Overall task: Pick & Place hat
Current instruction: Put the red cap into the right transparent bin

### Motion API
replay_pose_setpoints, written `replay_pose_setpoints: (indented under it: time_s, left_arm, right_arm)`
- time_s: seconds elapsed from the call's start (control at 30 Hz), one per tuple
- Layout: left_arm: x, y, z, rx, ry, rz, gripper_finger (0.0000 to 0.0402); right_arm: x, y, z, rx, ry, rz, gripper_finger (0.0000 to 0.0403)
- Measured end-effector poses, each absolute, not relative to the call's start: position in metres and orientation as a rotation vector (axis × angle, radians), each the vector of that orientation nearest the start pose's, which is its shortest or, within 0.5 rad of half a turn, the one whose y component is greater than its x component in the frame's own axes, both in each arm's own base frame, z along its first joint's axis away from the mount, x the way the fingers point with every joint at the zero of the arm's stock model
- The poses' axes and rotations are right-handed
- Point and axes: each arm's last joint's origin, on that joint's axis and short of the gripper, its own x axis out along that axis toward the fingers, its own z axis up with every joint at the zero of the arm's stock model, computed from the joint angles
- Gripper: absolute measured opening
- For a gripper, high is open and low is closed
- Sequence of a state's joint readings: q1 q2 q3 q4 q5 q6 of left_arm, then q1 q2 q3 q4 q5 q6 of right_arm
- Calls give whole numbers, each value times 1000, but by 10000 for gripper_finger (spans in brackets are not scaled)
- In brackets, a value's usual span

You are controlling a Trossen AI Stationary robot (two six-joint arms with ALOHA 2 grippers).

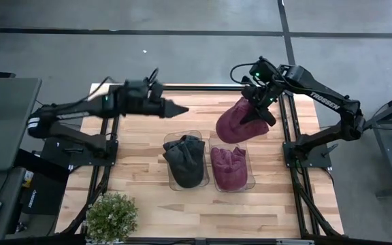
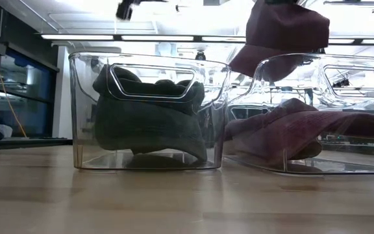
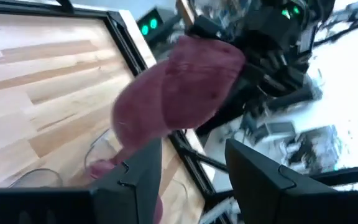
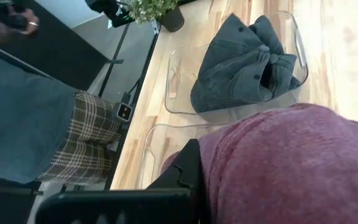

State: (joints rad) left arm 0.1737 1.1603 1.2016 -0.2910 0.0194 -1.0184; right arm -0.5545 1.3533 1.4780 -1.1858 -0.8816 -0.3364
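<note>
A maroon hat [image 1: 234, 122] hangs from my right gripper [image 1: 260, 114] above the table's far right part, just beyond the two clear bins. The low view shows the hat [image 2: 283, 32] high above the bins. My right gripper is shut on it. My left gripper [image 1: 177, 108] is open in the air over the table's far middle and points toward the hat [image 3: 179, 87] without touching it. The left bin [image 1: 171, 178] holds dark grey hats [image 1: 184, 158]. The right bin [image 1: 250, 178] holds maroon hats [image 1: 229, 165]. My right gripper holds the maroon hat by its upper, right-hand part [image 1: 250, 112], coming slanting down from the table's far right. The cloth [image 4: 291, 162] covers most of the fingers in the wrist view; one finger [image 4: 188, 169] shows beside it. The hat hangs lifted clear, its bulk toward the bins.
A small potted plant [image 1: 111, 215] stands at the table's near left corner. Black frame rails [image 1: 289, 136] run along the table's sides. A person in plaid and blue clothing [image 4: 73, 137] stands beyond the near edge. Bare wood [image 1: 141, 129] lies left of the bins.
</note>
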Motion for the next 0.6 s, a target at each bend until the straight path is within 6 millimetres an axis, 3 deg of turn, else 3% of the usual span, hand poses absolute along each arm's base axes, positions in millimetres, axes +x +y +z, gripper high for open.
replay_pose_setpoints:
  time_s: [0.3,0.6]
  left_arm:
    - [211,26,293,-1048,-101,353,169]
    - [198,20,249,-855,-138,401,169]
  right_arm:
    - [214,-104,376,403,704,504,0]
    - [219,-96,375,438,699,586,0]
